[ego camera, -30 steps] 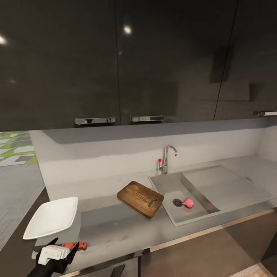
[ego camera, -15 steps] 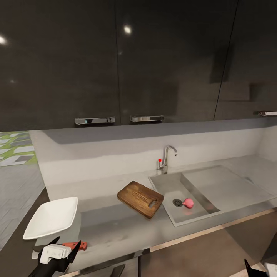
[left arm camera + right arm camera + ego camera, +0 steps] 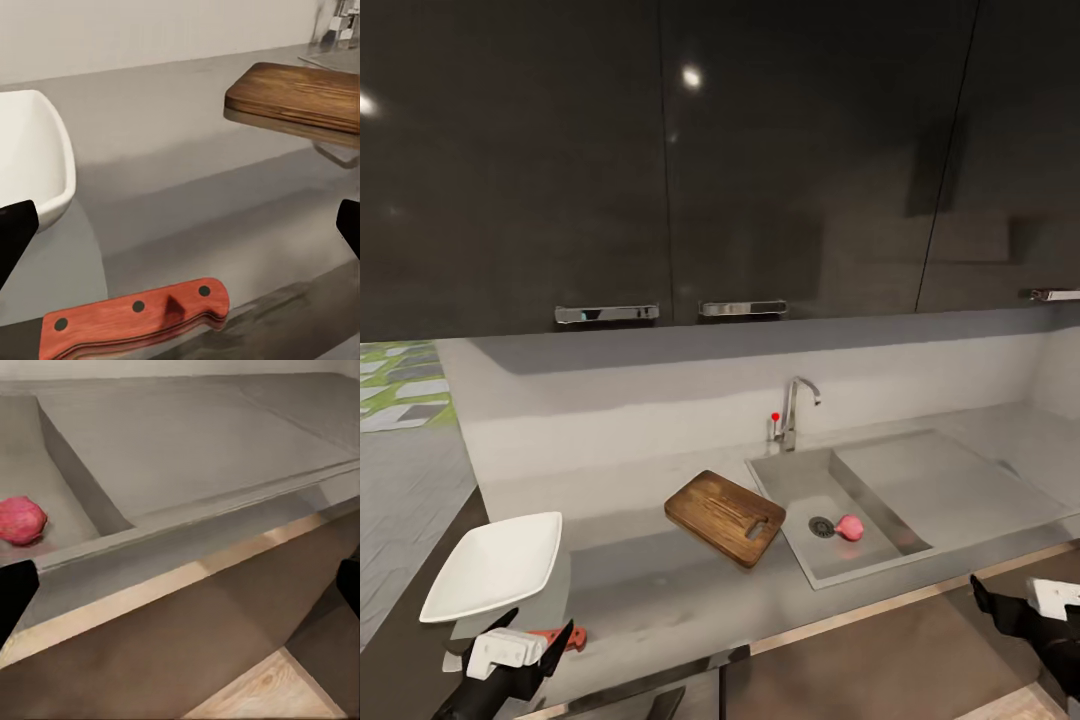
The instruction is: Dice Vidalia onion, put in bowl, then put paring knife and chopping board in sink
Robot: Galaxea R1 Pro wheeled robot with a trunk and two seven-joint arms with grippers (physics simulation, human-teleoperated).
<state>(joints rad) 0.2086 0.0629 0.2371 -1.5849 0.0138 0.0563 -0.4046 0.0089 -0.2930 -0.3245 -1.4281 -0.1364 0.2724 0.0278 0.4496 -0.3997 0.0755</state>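
One Vidalia onion (image 3: 849, 527) is seen lying in the basin of the sink (image 3: 880, 560), just beside the round drain (image 3: 821, 526), on the side away from the chopping board (image 3: 725, 517). One board is counted; it rests flat on the countertop (image 3: 660, 590), just beside the sink's near-left rim, with its handle slot turned toward the sink. One bowl (image 3: 495, 565) is placed well apart from the sink, at the far end of the countertop from it, beyond the board. One paring knife (image 3: 557, 637) is laid on the countertop close to the bowl, on the bowl's front side, near the counter's front edge; part of its dark blade and its reddish handle can be made out, with three dark rivets shown in the left wrist view (image 3: 135, 315). One chrome faucet (image 3: 792, 410) with a red-tipped lever is mounted behind the sink.

Between the board and the knife a broad bare stretch of countertop is left. The drainboard on the sink's far side from the board is bare as well.

The left gripper (image 3: 528, 640) is held over the knife handle, its fingers spread apart and nothing between them. The right gripper (image 3: 1000, 600) is held off the counter's front edge, in front of the sink's drainboard, above the countertop level; in the right wrist view its two fingertips are seen wide apart with nothing held.
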